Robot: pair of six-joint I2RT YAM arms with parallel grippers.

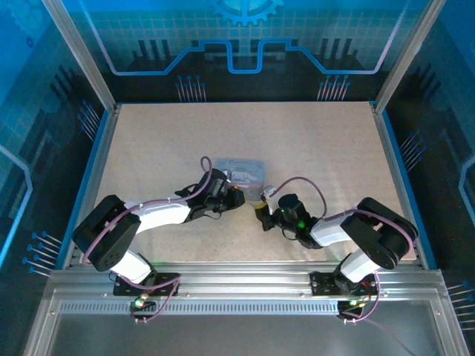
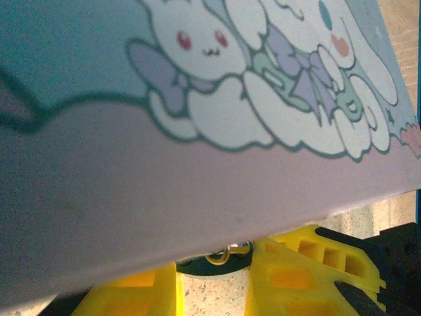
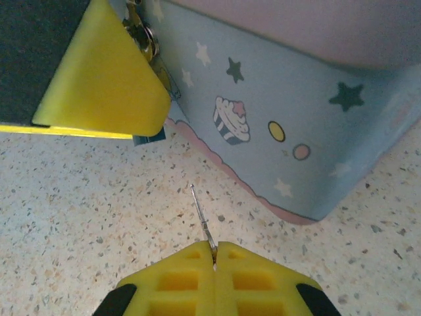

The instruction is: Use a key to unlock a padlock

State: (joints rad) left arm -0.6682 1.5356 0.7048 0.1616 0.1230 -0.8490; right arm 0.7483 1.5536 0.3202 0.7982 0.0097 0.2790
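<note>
My right gripper (image 3: pixel 214 255) is shut on the key (image 3: pixel 201 214), whose thin metal shaft sticks out forward over the table towards the tin. In the top view, this gripper (image 1: pixel 260 213) sits just right of my left gripper (image 1: pixel 236 197), at the near side of the pale blue tin (image 1: pixel 245 171). The left gripper (image 2: pixel 220 271) holds a small dark body with a brassy shackle, the padlock (image 2: pixel 229 255), between its yellow fingertips under the tin's edge. In the right wrist view the padlock (image 3: pixel 143 36) glints beside the left yellow finger (image 3: pixel 105 79), up and left of the key tip.
The tin (image 3: pixel 283 112), with cartoon bunnies on its lid (image 2: pixel 217 79), stands at mid table, close against both grippers. Speckled table (image 1: pixel 297 133) lies open around it, bounded by blue rails and the frame walls.
</note>
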